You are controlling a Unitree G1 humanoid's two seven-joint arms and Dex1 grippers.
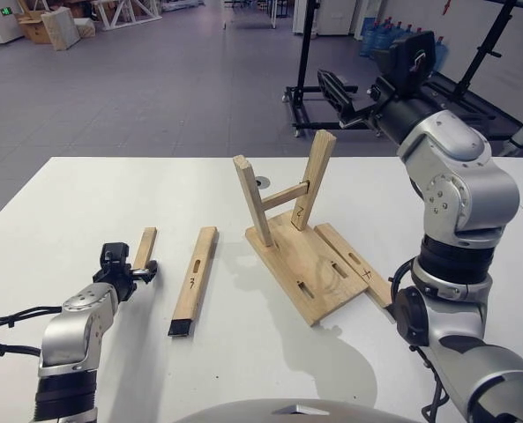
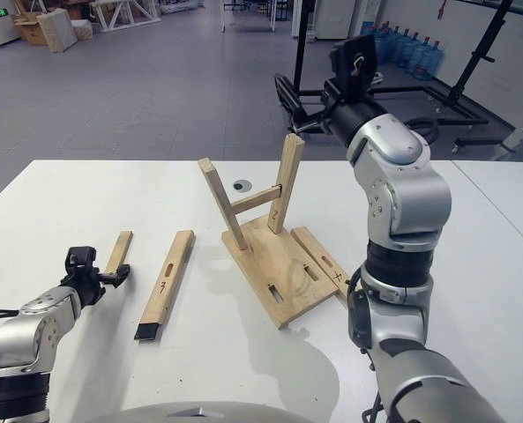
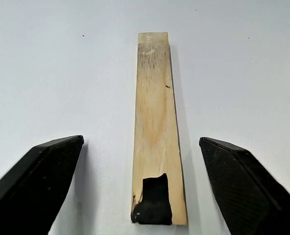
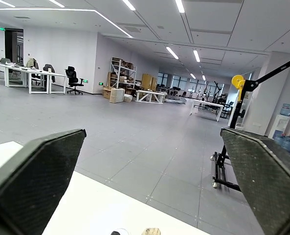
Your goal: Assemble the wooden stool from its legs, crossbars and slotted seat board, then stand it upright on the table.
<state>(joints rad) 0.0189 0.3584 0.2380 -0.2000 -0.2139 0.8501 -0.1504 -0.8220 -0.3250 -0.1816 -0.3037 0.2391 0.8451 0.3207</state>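
The slotted seat board [image 1: 307, 269] lies flat on the white table. Two legs joined by a crossbar [image 1: 283, 196] stand tilted in its far slots. A loose slotted leg [image 1: 195, 280] lies to its left, and another flat piece [image 1: 354, 262] lies along its right edge. A short crossbar [image 3: 157, 122] with a black mark at its near end lies at the far left. My left gripper [image 3: 141, 142] is open low over that near end, one finger on each side, apart from the wood. My right gripper [image 4: 152, 142] is open and holds nothing, raised high above the table [image 1: 411, 57].
A round grommet [image 1: 262, 182] sits in the table behind the standing legs. A black wheeled rack [image 1: 332, 97] stands on the floor past the far edge. There is bare tabletop [image 1: 85, 203] at the left and in front of the parts.
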